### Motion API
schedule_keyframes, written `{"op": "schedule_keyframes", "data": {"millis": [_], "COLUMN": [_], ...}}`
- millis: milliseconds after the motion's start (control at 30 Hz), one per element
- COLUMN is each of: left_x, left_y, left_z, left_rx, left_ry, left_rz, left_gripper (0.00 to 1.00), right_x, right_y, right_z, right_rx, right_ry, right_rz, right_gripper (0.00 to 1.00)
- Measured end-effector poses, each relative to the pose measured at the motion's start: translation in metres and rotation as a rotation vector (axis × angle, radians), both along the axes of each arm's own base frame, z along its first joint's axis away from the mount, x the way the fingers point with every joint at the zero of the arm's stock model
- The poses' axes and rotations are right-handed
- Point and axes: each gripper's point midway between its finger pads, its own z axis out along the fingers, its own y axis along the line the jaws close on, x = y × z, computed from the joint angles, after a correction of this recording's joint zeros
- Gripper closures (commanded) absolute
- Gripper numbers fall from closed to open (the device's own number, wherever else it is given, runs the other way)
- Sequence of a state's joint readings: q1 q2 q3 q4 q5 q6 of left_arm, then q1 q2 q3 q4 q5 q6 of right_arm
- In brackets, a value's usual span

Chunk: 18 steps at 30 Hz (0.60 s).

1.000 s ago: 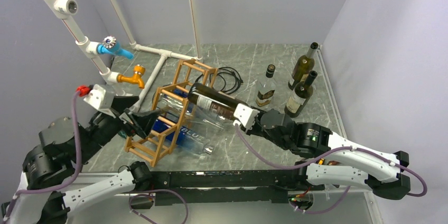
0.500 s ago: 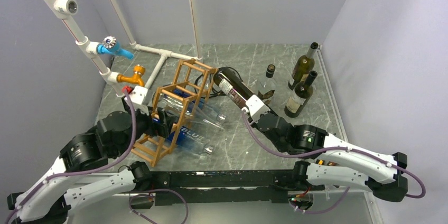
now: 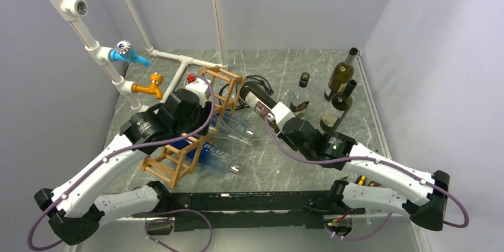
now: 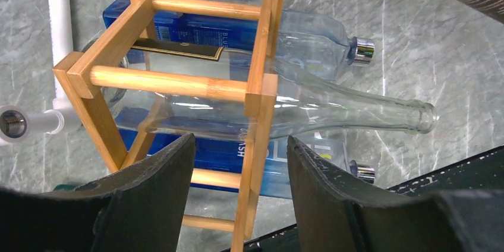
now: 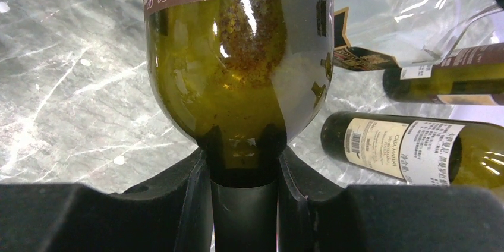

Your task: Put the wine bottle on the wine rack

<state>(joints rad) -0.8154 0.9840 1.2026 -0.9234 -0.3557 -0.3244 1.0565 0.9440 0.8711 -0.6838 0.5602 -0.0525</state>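
Two jobs: with right jaws pinching its neck, level the wine bottle (image 3: 255, 98) hanging at the wine rack's (image 4: 172, 82) three o'clock, feed base-first; clamp spread left jaws onto frame.

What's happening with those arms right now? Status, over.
Right claw shut on wine bottle neck, base toward wine rack. Left claw open over rack. Clear bottles already in its cells.

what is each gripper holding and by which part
Right gripper holds the wine bottle by its neck. Left gripper is open at the wine rack, holding nothing.
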Motion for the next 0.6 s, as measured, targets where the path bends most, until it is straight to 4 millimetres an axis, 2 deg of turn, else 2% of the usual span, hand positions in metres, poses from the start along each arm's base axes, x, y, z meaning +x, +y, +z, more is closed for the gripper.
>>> {"op": "schedule_keyframes", "data": {"millis": [167, 333, 600], "left_x": [0.010, 0.019, 0.014], "left_y": [0.002, -0.005, -0.013], "left_z": [-0.005, -0.004, -0.020], "left_rx": [0.045, 0.079, 0.067], "left_ry": [0.016, 0.020, 0.059], "left_rz": [-0.029, -0.063, -0.107], "left_gripper": [0.42, 0.42, 0.44], "right_x": [0.003, 0.001, 0.007], "right_y": [-0.004, 0.002, 0.010], "right_z": [-0.011, -0.022, -0.033], "right_rx": [0.005, -0.006, -0.027], "right_ry": [0.065, 0.116, 0.174], "right_rz": [-0.012, 0.012, 0.040], "right_gripper": [1.00, 1.00, 1.00]}}
